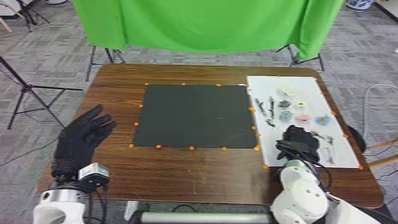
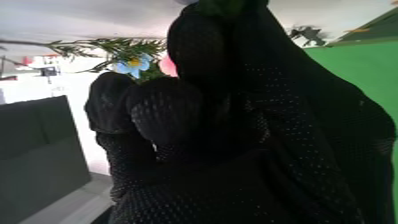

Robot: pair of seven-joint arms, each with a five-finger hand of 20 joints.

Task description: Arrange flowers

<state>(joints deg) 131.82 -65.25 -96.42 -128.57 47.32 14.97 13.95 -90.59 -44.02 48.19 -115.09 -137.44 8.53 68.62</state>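
In the head view my right hand is over the lower part of the white sheet, below the pink flower and the blue flower. A pale yellow-centred flower, a teal bloom and dark sprigs lie farther up. My left hand is open left of the dark mat. In the right wrist view my right hand partly hides the pink flower, near the blue flower and a leafy sprig. Its grasp is unclear.
Orange dots line the edges of the mat and sheet on the wooden table. A green cloth hangs beyond the far edge. A black stand is on the floor at the left.
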